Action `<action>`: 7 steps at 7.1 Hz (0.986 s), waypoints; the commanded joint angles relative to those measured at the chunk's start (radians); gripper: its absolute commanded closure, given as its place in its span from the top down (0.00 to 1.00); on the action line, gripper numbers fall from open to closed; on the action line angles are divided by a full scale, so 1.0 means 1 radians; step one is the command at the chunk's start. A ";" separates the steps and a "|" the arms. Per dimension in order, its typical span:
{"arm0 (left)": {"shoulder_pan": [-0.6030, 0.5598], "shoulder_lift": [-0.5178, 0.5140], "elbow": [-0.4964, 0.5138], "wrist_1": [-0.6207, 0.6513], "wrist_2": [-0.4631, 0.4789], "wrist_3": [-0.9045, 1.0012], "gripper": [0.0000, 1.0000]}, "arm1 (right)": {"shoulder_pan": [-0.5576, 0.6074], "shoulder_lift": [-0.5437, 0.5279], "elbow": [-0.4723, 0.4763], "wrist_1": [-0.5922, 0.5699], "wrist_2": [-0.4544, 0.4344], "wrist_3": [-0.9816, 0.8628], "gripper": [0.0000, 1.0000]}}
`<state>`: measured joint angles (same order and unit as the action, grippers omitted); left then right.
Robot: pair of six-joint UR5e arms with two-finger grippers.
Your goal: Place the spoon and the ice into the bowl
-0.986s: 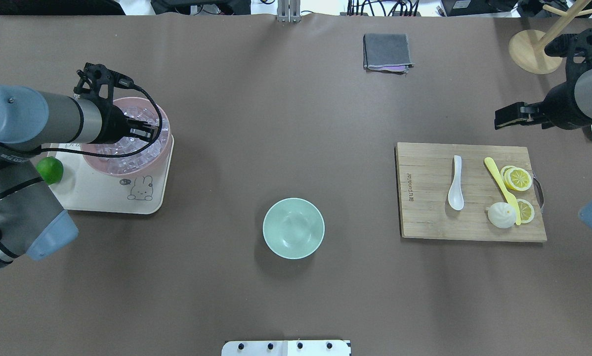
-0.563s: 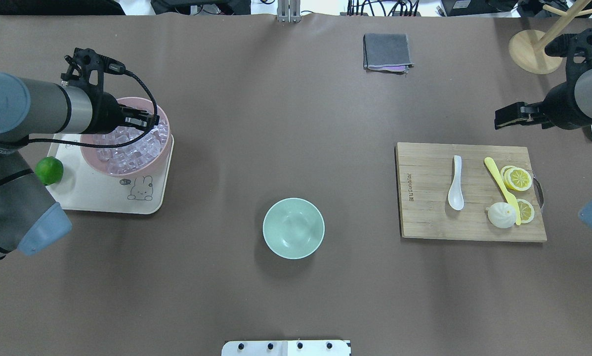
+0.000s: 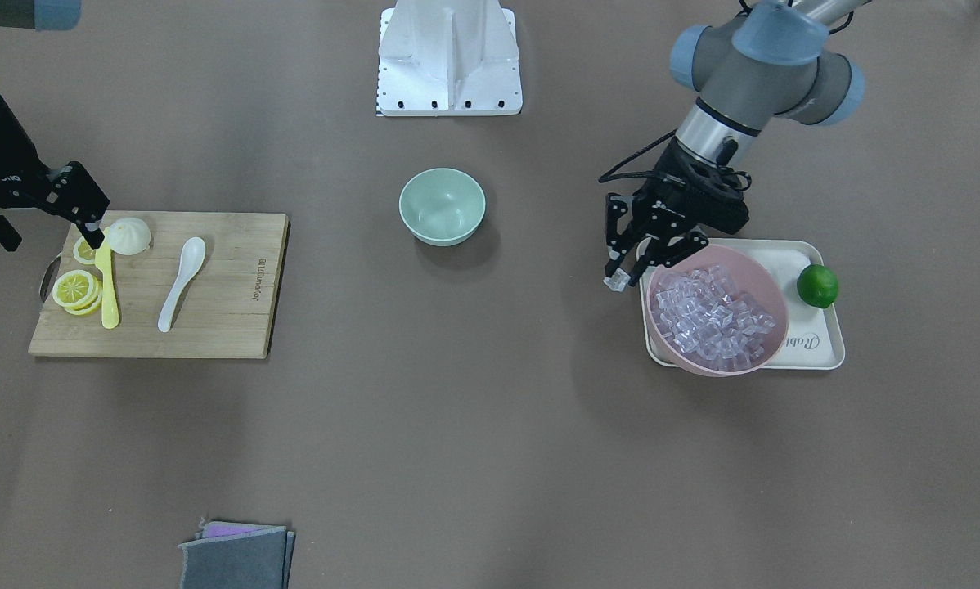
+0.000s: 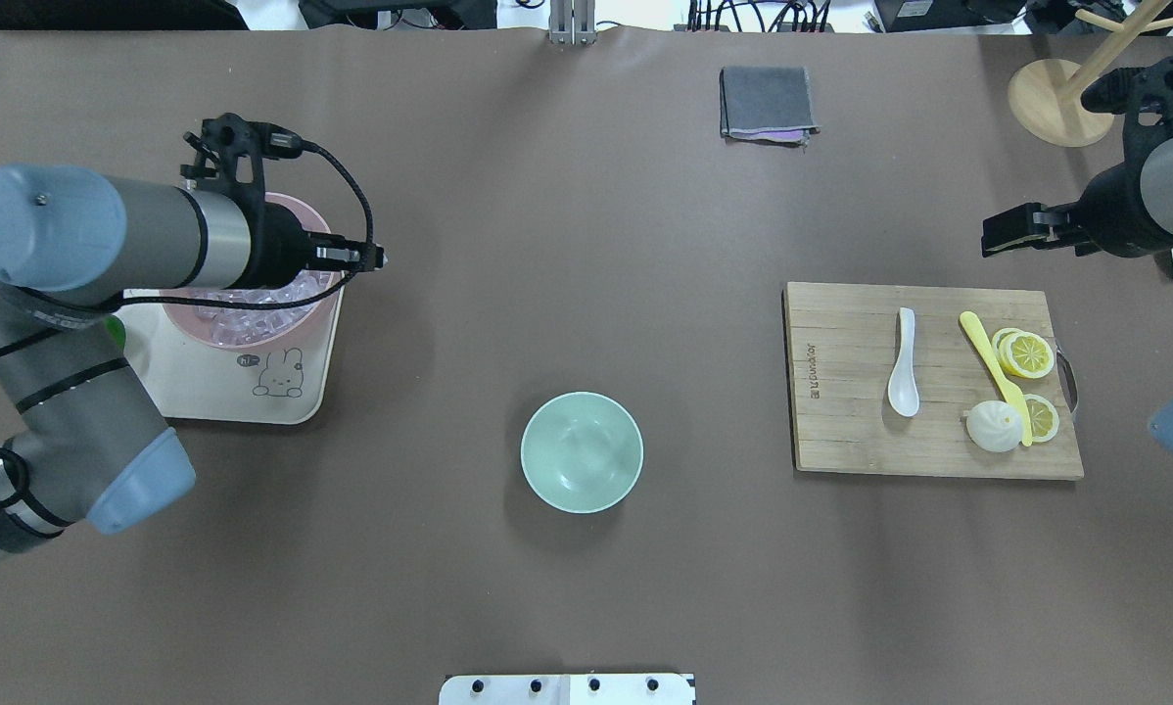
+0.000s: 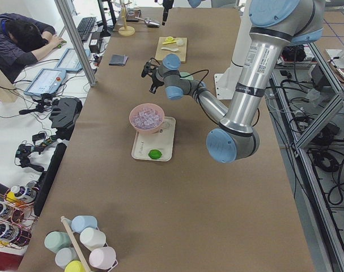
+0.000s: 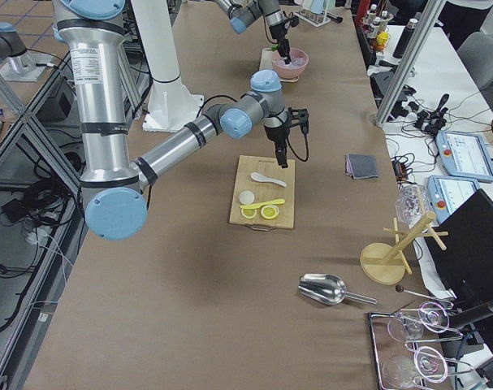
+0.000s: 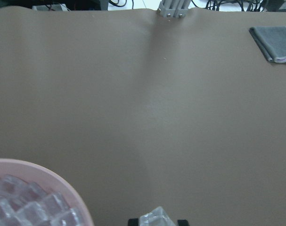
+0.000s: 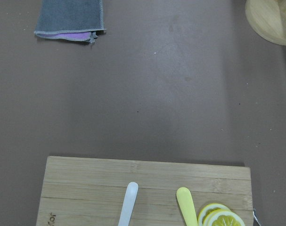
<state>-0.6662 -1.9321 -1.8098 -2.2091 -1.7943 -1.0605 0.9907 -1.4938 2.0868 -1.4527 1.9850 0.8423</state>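
Observation:
My left gripper is shut on one clear ice cube and holds it in the air just past the rim of the pink bowl, on the side toward the table's middle. The cube also shows between the fingertips in the left wrist view. The mint-green bowl stands empty at the table's middle. The white spoon lies on the wooden cutting board. My right gripper is open and empty, hovering by the board's far edge.
The pink bowl, full of ice cubes, sits on a cream tray with a lime. On the board lie a yellow knife, lemon slices and a bun. A grey cloth and a wooden stand are at the far side.
My left gripper has come up out of the pink bowl with an ice cube and moved right, past the bowl's rim. The right arm has not moved.

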 commanded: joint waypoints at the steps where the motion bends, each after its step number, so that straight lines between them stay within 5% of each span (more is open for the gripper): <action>1: 0.222 -0.074 0.012 -0.001 0.169 -0.126 0.00 | -0.004 0.001 -0.005 0.000 -0.005 0.000 1.00; 3: 0.356 -0.105 0.012 -0.003 0.281 -0.203 0.00 | -0.021 0.006 -0.016 0.000 -0.034 0.006 0.98; 7: 0.422 -0.145 0.075 -0.003 0.355 -0.210 0.03 | -0.047 0.023 -0.028 0.000 -0.064 0.032 0.99</action>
<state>-0.2617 -2.0732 -1.7516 -2.2107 -1.4672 -1.2702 0.9479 -1.4724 2.0598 -1.4527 1.9253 0.8723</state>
